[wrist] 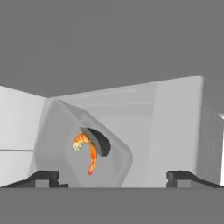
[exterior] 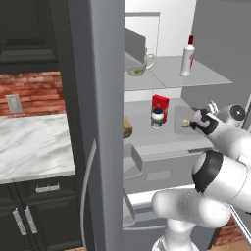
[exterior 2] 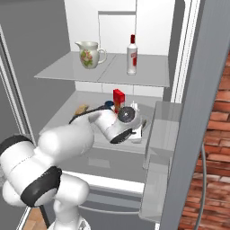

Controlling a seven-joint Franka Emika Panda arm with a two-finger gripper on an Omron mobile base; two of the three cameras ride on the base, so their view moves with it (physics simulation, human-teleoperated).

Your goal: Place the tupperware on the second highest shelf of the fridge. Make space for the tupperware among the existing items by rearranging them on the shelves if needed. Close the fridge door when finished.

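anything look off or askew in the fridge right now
The shallow grey see-through tupperware holding an orange curved food piece sits skewed, one corner pointing toward the open gripper. The cream patterned mug and the red-capped white bottle stand upright on the shelf above.

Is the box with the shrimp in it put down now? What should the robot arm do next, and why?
It looks put down: the tupperware lies on the fridge shelf beside the red box and small jar, and the gripper has its jaws wide apart on either side of it. Probably best next: pull the hand straight back out of the fridge, so the door can be shut.
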